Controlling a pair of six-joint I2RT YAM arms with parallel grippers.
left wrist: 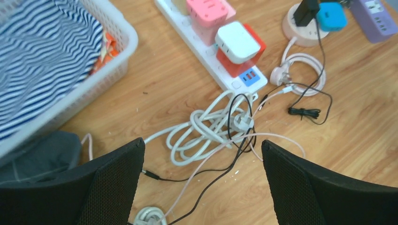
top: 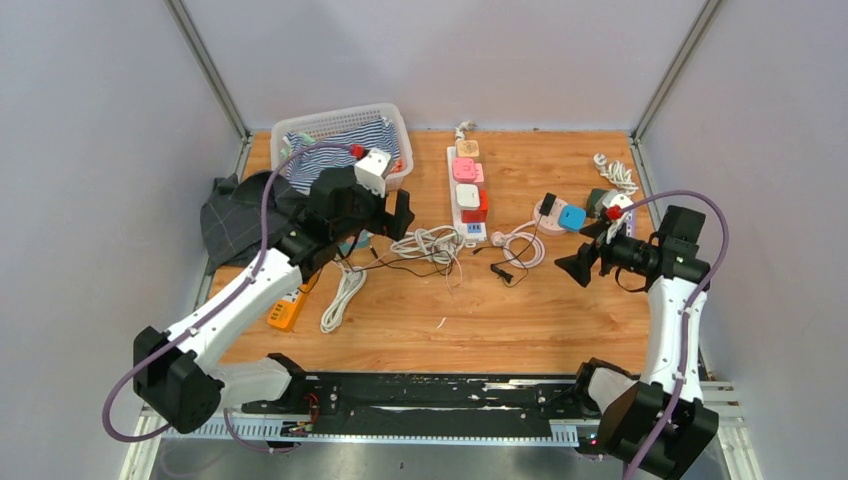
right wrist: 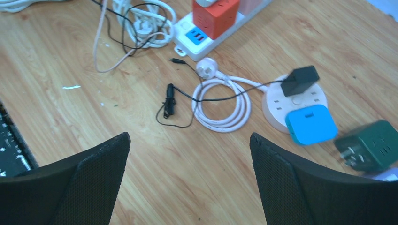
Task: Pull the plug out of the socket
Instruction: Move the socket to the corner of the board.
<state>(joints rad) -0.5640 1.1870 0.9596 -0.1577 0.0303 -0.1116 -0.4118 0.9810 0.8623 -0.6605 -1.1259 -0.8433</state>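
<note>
With our left gripper (left wrist: 202,143) and right gripper (right wrist: 188,138) both wide open and empty over the wooden surface (right wrist: 187,183), we risk dragging the loose round pale-pink socket (right wrist: 274,107) along if one pulls the black block plug (right wrist: 300,80) seated on its top while nothing pins it.

Wooden surface (top: 560,320), cluttered.

- Back left: white basket (top: 330,117), with a dark checked cloth (top: 232,218) beside it that overhangs the left edge.
- Centre: white power strip (left wrist: 199,49) running front to back, with a tangled white cable bundle (left wrist: 206,126) at its near end.
- Right of centre: round socket (right wrist: 277,105), with a pinkish cable coil (right wrist: 220,125) and a thin black lead (right wrist: 169,101) in front of it. A green adapter (right wrist: 371,145) lies just beside the socket.
- Near left: white cable loop (top: 343,290) and an orange device (top: 285,312).
- Back right: another white cable coil (top: 617,172).
</note>
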